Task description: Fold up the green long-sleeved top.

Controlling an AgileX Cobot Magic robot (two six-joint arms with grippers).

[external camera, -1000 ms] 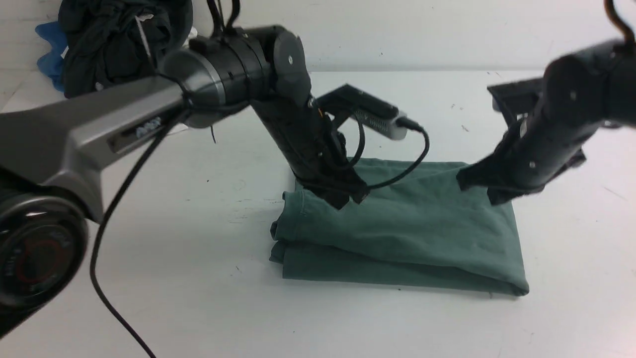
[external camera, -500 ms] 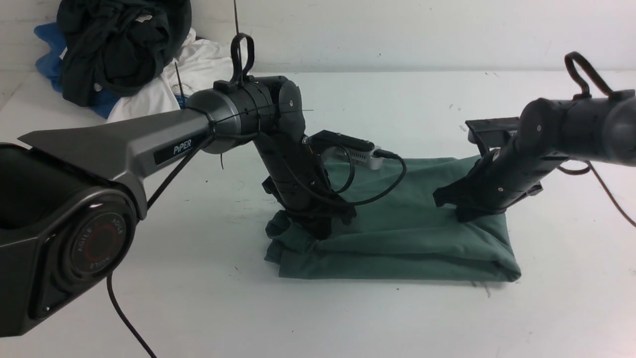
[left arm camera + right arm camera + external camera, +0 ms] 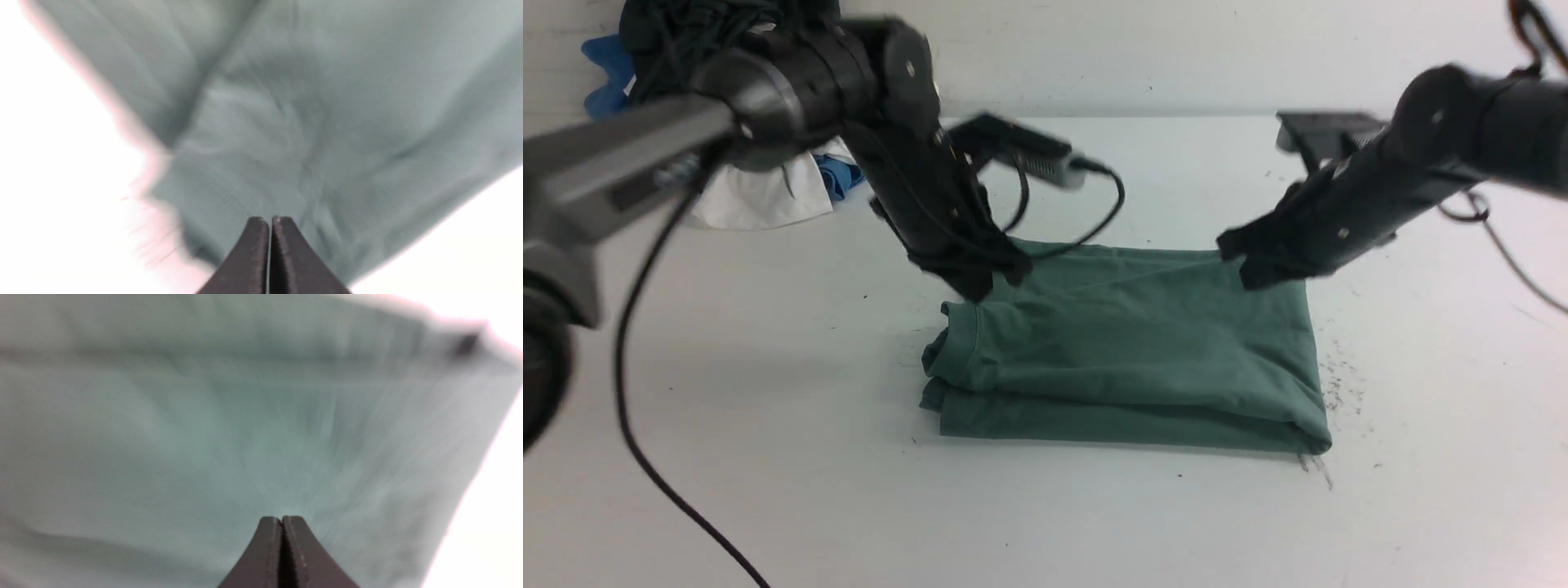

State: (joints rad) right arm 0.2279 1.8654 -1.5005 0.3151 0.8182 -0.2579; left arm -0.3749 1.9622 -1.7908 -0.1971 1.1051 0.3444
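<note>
White table (image 3: 768, 457), pale back wall (image 3: 1176, 49)

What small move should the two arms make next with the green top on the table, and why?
Probably lift both arms clear. The green long-sleeved top already lies as a compact layered rectangle, and the left claw and right claw, both shut and holding no cloth, sit at its far corners.

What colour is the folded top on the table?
Muted sage green top; the front view shows it best.
</note>
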